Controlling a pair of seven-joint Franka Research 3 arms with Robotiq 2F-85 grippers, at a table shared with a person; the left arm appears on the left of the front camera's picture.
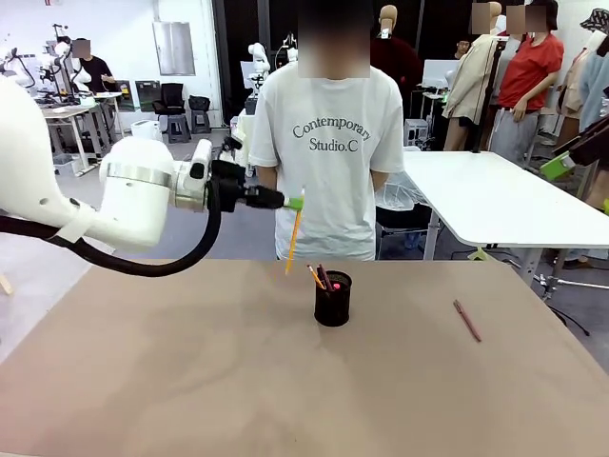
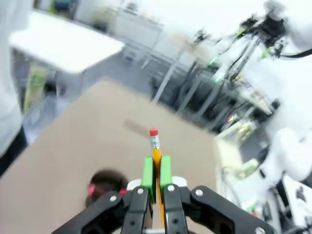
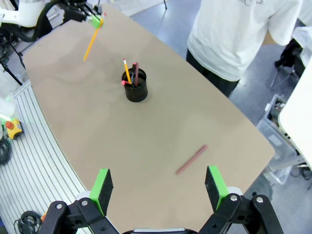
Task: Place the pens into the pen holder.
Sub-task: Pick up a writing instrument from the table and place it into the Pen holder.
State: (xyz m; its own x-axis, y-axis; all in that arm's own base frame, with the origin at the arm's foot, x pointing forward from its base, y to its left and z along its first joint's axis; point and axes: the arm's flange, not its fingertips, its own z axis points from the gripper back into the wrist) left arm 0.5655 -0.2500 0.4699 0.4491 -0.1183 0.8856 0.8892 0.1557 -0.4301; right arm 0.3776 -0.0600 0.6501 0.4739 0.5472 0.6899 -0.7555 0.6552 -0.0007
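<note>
Nearest in the front view, the matte tan tabletop is stretching under the glossy white left arm, whose left gripper is pinching a slim yellow pencil, tilted in midair. The cylindrical black wire-mesh pen holder is standing mid-table, holding a second pencil and a dark pen; a thin maroon pen is lying flat to its right.

Left wrist view: green pads are squeezing the pencil below its red eraser.

Right wrist view: the right gripper is gaping wide.

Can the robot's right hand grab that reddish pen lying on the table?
Probably yes. The right gripper hangs open above the maroon pen, which lies alone on the bare table, well apart from the pen holder, with nothing in between.
</note>
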